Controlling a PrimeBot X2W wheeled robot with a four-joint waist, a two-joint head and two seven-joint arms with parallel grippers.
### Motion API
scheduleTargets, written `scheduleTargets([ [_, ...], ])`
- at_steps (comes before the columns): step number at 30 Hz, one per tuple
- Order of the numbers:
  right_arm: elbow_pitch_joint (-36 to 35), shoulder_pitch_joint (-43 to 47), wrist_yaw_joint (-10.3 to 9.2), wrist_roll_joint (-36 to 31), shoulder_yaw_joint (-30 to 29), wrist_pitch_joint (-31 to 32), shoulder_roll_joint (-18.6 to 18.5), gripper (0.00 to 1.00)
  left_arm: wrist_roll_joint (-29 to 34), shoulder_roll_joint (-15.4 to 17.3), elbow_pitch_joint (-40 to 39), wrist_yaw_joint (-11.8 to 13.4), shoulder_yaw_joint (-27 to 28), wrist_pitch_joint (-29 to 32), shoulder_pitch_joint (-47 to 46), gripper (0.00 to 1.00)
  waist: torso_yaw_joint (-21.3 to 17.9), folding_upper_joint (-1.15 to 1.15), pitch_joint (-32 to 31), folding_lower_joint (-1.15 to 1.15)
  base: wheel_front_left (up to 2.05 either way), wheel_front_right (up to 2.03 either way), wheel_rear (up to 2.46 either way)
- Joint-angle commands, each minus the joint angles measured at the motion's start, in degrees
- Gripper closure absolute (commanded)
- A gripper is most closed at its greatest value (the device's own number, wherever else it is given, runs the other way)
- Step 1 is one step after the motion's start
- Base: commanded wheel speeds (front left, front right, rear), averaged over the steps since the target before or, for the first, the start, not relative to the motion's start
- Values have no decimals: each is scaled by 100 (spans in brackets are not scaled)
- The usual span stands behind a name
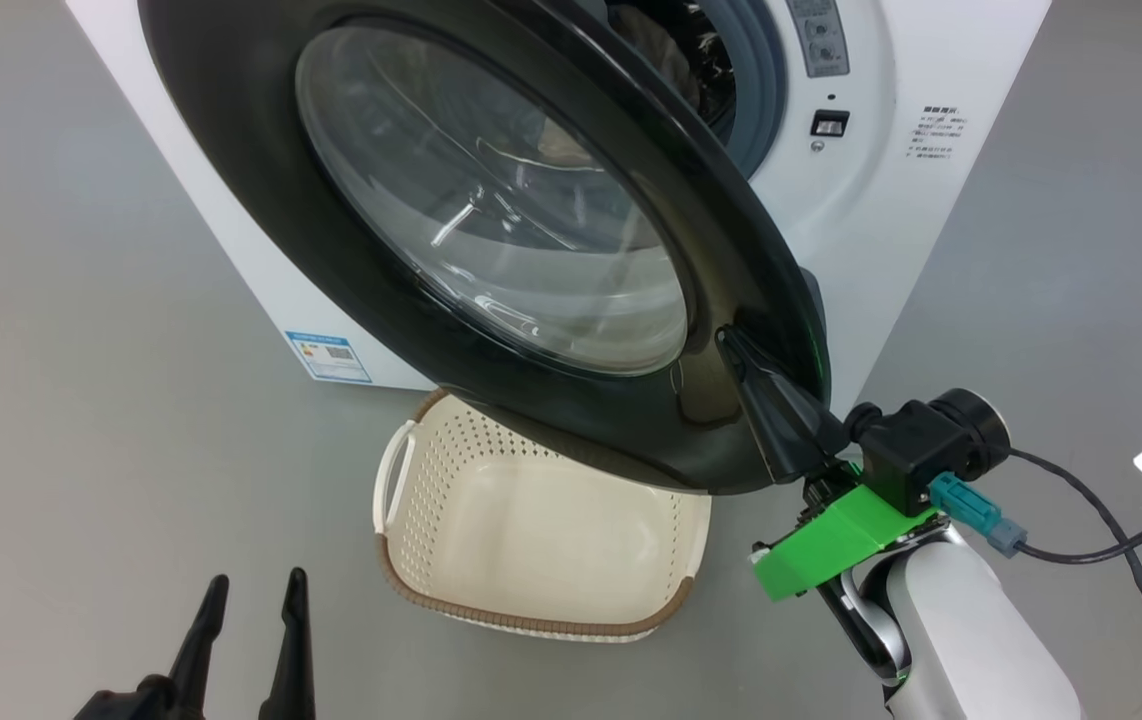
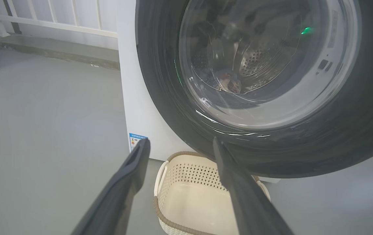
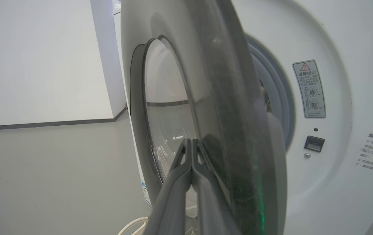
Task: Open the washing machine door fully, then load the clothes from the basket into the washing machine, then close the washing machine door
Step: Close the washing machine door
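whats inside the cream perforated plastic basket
The cream perforated plastic basket shows a bare floor with nothing lying on it. Its far side is hidden under the glossy black-rimmed round door.

The partly open washing machine door hangs across the front of the washing machine, leaving a narrow wedge of a gap along its right edge into the drum. Its lower rim overhangs the back of the basket, whose front half is reachable from above. The closed right gripper touches the door's rim, and bare floor surrounds the left gripper.
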Motion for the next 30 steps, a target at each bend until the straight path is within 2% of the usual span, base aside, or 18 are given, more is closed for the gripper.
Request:
scheduleTargets([
  [1,-141,-202,9,-69,82,-27,83,100,-22,31,-151,-14,178,-37,-230,0,-2,0,26,0,0,0,0],
  [30,-99,-1111,9,-622,-756,-27,0,100,-181,31,-240,-14,90,-37,-488,0,100,0,559,0,0,0,0],
])
